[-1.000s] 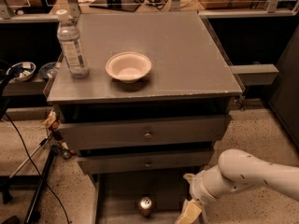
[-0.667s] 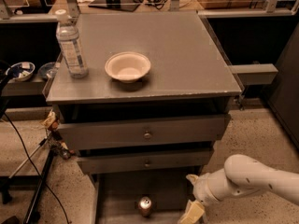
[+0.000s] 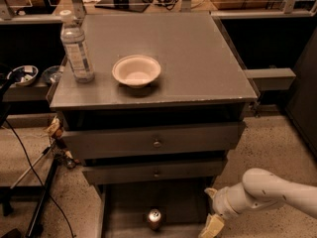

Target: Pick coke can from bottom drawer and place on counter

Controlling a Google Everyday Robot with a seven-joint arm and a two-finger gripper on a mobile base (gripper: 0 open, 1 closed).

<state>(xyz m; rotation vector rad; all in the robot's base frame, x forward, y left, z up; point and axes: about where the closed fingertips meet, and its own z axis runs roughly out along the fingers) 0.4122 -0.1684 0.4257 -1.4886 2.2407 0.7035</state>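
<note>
1. Since the earliest frame, the arm (image 3: 277, 192) has been shifted slightly lower and toward the right edge. The can, bottle and bowl are seen where they were.
2. The gripper (image 3: 211, 227) is placed at the bottom of the frame, right of centre, over the right side of the bottom drawer (image 3: 126, 205). It is cut off by the lower frame edge, but it is seen to be spread open. Nothing is seen held in it.
3. The coke can (image 3: 155, 218) is stood upright on the drawer floor at bottom centre, apart from the gripper and to its left. Its base is just above the frame edge.
4. Only the rear part of the open drawer is shown. Its floor lies in shadow and its right rail is hidden behind the arm.
5. Two closed drawer fronts (image 3: 156, 143) are set above it. The lower one overhangs the back of the open drawer.
6. The counter (image 3: 198, 58) fills the upper centre. A bottle (image 3: 77, 48) is stood near its left edge and a bowl (image 3: 136, 71) just right of the bottle, toward the front edge.
7. The right half and the rear of the counter are left bare.
8. A dark stand (image 3: 42, 202) and a cable are seen on the floor at lower left, beside the cabinet.
</note>
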